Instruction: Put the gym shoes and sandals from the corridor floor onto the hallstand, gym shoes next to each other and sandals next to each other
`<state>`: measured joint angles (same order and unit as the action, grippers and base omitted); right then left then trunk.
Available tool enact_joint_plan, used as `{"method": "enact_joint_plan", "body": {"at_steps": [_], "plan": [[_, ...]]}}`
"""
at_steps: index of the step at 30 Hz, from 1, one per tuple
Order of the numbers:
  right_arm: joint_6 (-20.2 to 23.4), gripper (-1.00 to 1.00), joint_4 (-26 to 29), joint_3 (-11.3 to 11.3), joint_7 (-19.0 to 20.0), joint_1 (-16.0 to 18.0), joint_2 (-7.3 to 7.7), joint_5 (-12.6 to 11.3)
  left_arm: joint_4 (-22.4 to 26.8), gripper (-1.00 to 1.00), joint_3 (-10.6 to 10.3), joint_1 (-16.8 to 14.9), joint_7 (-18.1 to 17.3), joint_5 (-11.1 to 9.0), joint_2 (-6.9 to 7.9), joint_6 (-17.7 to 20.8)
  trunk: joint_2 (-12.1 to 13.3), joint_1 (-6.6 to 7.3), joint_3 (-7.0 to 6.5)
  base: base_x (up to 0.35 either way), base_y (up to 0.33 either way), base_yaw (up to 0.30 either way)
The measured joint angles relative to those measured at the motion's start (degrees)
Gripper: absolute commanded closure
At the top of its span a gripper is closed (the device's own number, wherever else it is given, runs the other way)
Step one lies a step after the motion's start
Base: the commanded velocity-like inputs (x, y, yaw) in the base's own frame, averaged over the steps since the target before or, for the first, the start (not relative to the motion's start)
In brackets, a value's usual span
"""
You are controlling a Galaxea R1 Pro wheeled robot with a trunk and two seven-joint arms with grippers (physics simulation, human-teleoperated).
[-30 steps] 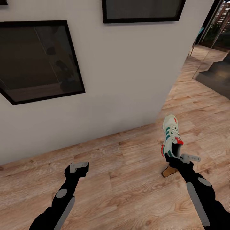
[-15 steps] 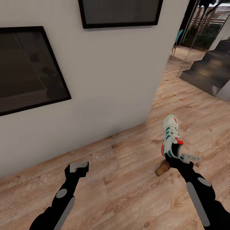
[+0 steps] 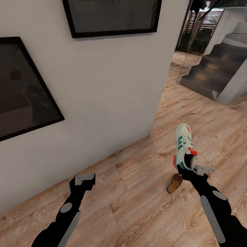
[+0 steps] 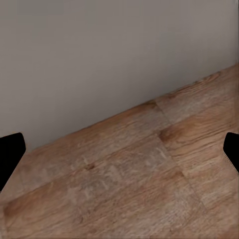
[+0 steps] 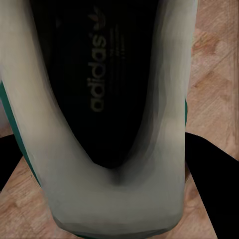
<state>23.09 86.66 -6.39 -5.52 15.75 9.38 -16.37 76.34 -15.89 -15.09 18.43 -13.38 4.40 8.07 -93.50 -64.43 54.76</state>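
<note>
Corridor floor (image 3: 137, 192): one sandal (image 3: 174, 183) at 5 o'clock. My right gripper (image 3: 189, 170) clamps a gym shoe (image 3: 184, 146) at its heel; left gripper (image 3: 84, 179) spread, empty. I'd carry level, steadily.

Cream gym shoe (image 3: 183, 147), 3 green stripes; brown sandal (image 3: 174, 183).

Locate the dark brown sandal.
In the head view, the dark brown woven sandal lies on the wood floor, right side, just below the cream sneaker the right claw holds.

sandal (image 3: 174, 183) half hidden behind right gripper (image 3: 190, 169); gym shoe (image 5: 107, 114) toe cropped in right wrist view
</note>
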Motion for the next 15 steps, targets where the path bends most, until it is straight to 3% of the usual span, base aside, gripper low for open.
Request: {"method": "enact_joint_plan", "body": {"at_steps": [15], "plan": [[-0.01, 1.00, 0.00, 0.00, 0.00, -0.03, 0.00, 0.00, -0.06, -1.00, 0.00, 0.00, -0.03, 0.00, 0.00, 0.00, 0.00, -0.01, -1.00, 0.127, 0.106, -0.237]]}}
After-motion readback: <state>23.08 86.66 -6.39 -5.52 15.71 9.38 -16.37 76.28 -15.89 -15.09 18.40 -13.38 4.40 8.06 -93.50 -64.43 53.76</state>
